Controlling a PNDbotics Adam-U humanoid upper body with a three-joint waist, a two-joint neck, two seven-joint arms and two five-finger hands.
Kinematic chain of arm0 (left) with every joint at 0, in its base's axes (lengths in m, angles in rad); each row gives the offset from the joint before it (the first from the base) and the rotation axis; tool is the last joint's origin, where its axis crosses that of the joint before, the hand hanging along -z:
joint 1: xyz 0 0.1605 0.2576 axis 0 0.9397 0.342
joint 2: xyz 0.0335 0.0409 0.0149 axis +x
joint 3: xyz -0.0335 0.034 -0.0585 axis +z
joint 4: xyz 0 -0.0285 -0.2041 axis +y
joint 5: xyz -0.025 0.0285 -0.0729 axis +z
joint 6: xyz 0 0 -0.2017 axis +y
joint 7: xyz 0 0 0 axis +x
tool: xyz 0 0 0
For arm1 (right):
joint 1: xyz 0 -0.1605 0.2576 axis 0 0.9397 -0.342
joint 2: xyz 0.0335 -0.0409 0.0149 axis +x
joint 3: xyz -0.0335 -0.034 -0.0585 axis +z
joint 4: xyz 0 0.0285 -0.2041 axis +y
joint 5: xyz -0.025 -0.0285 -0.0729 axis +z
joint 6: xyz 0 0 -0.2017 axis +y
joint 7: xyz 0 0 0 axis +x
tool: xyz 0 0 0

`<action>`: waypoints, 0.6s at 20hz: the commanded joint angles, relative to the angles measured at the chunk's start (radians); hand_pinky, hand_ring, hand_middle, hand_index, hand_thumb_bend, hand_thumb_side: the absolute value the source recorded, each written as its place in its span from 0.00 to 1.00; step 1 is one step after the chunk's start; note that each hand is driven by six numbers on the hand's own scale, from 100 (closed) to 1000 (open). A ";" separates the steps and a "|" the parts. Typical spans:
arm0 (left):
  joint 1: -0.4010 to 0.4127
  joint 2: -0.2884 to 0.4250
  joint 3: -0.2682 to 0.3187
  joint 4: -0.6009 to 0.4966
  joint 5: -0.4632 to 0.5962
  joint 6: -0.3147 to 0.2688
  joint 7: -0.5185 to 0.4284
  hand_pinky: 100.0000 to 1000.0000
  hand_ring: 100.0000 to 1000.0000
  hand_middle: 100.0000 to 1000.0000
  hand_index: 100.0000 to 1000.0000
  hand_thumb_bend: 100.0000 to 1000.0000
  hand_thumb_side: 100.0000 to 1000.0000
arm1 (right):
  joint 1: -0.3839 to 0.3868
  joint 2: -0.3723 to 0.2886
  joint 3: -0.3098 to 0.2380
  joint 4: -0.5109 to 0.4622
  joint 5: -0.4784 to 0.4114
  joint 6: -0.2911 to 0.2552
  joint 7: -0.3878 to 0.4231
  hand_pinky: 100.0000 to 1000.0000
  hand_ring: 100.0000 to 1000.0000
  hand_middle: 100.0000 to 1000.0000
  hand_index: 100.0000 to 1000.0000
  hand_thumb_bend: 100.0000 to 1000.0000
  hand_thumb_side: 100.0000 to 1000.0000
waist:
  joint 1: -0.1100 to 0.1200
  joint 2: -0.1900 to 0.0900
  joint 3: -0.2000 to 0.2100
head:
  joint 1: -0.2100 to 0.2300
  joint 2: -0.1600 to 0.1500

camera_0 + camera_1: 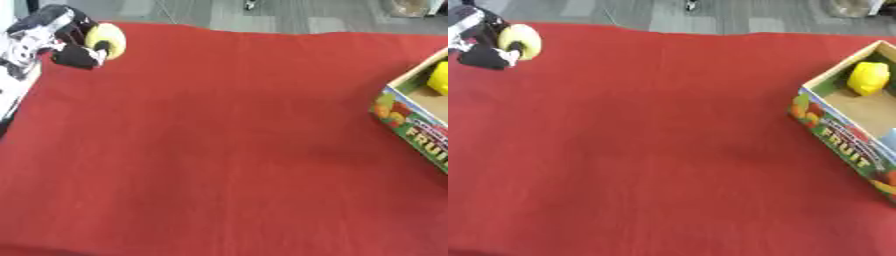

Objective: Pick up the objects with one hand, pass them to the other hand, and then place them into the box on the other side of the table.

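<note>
At the far left of the red table my left hand (66,42) is shut on a pale yellow rounded object (107,39), its black fingers curled round it above the cloth. At the right edge stands a cardboard fruit box (833,132) with colourful printed sides and an open top. Inside the box, at its far end, lies a bright yellow object (868,77). My right hand shows in neither view.
Red cloth (219,150) covers the whole table between the hand and the box. Grey floor (710,15) runs beyond the far edge. A white and black part of my left arm (13,75) lies along the left border.
</note>
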 commanded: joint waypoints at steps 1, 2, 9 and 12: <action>-0.001 0.010 -0.006 -0.100 0.046 -0.001 0.028 0.65 0.54 0.46 0.43 0.00 0.14 | -0.034 -0.013 0.017 -0.030 -0.002 -0.001 0.011 0.99 1.00 1.00 1.00 0.00 0.36 | 0.000 -0.032 0.001 | -0.006 0.001; 0.005 0.005 -0.010 -0.127 0.052 0.002 0.034 0.65 0.54 0.46 0.43 0.00 0.14 | -0.041 -0.010 0.024 -0.031 0.000 -0.002 0.015 0.99 1.00 1.00 1.00 0.00 0.36 | 0.000 -0.033 0.002 | -0.007 0.001; 0.048 -0.046 -0.049 -0.300 0.025 0.005 0.085 0.65 0.54 0.45 0.43 0.00 0.14 | -0.088 0.020 0.070 -0.027 0.034 -0.002 0.050 0.99 1.00 1.00 1.00 0.00 0.33 | 0.001 -0.038 0.004 | -0.025 0.006; 0.075 -0.084 -0.062 -0.374 0.022 0.016 0.112 0.65 0.53 0.44 0.43 0.00 0.19 | -0.111 0.037 0.095 -0.022 0.066 -0.012 0.069 0.99 1.00 1.00 1.00 0.00 0.29 | 0.001 -0.038 0.004 | -0.037 0.008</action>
